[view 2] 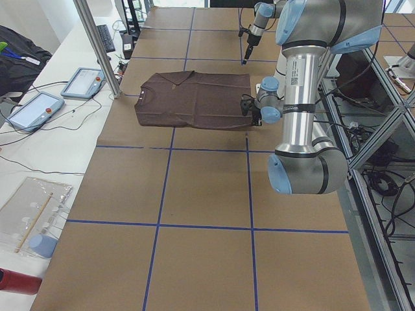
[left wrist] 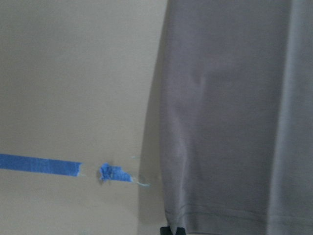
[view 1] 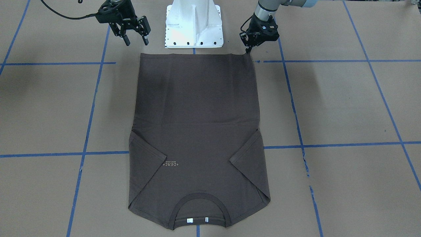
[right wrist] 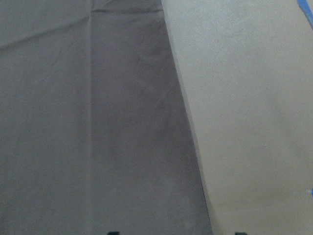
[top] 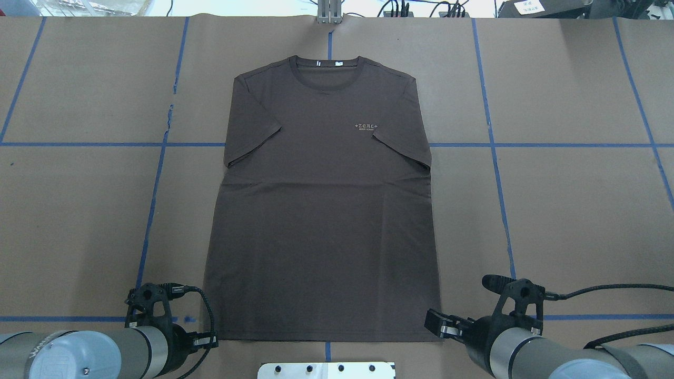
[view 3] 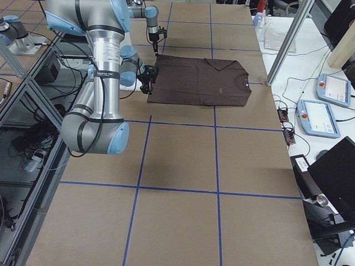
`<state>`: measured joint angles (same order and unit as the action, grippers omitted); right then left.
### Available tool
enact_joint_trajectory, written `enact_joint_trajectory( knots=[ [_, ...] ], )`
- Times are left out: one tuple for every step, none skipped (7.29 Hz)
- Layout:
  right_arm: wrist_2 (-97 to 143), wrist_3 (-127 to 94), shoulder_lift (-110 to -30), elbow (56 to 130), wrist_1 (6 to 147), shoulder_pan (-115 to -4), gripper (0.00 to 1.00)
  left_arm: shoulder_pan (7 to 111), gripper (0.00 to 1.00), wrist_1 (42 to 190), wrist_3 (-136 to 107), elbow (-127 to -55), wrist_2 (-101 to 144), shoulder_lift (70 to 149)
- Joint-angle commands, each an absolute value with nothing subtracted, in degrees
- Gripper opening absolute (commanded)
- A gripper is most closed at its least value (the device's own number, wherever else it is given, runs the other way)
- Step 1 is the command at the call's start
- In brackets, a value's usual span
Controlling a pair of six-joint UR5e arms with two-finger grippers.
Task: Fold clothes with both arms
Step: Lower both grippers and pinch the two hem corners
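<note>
The dark brown T-shirt (view 1: 197,108) lies flat and face up on the brown table, sleeves folded in over the chest and collar (top: 326,71) away from the robot. Its hem runs along the robot's side. My left gripper (view 1: 247,51) sits low at the hem's left corner (top: 213,342), fingers together on the cloth edge; the left wrist view shows its tips (left wrist: 173,230) at the hem. My right gripper (view 1: 135,41) hangs open just above the hem's right corner (top: 433,322). In the right wrist view its fingertips straddle the shirt's side edge (right wrist: 183,122).
The white pedestal base (view 1: 194,26) stands just behind the hem, between the two arms. Blue tape lines (view 1: 98,62) grid the table. A metal pole (view 2: 97,45) and teach pendants (view 2: 84,81) stand beyond the collar end.
</note>
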<state>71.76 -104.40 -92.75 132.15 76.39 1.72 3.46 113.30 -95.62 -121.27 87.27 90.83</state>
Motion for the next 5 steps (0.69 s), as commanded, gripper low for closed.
enact_joint_trajectory(
  knots=[
    [67.3, -111.2, -91.4, 131.4, 83.3, 5.9, 0.71, 3.5, 0.00, 113.3, -95.6, -122.3, 87.3, 90.9],
    [66.8, -112.9, -91.3, 129.4, 83.2, 6.7, 0.71, 3.5, 0.00, 113.3, -95.6, -122.5, 87.3, 90.8],
    [66.2, -113.1, -90.3, 127.9, 83.3, 7.2, 0.71, 3.5, 0.00, 113.3, -95.6, -122.6, 87.3, 90.9],
    [66.1, -113.1, -89.0, 125.7, 83.2, 7.2, 0.70, 3.4, 0.00, 113.3, -95.6, -122.6, 87.3, 90.9],
    [66.1, -113.1, -88.2, 124.6, 83.3, 7.2, 0.70, 3.5, 0.00, 113.3, -95.6, -123.0, 87.3, 90.9]
  ],
)
